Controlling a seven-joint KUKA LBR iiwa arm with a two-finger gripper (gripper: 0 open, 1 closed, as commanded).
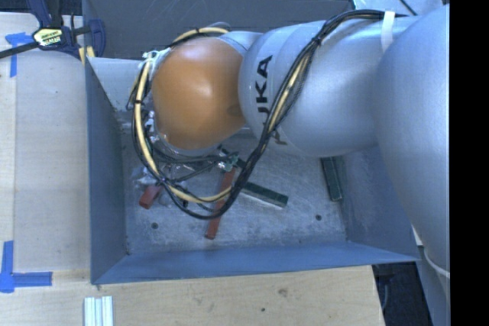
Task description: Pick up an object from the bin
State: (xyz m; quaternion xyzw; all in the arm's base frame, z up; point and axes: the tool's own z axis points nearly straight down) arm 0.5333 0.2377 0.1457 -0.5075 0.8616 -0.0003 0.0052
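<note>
A small reddish-brown piece [147, 197] lies on the bin floor at the left, just below the orange dome on the wrist. A thin red-brown stick [216, 224] lies slanted near the front middle, its upper part running under the cables. A flat grey-green bar [265, 196] lies to the right of the stick. A dark grey bar [331, 179] lies further right, close under the arm.
The arm with its orange dome and looped yellow and black cables covers the back and middle of the bin. The bin's sloped walls close in on all sides. Bare floor shows along the front.
</note>
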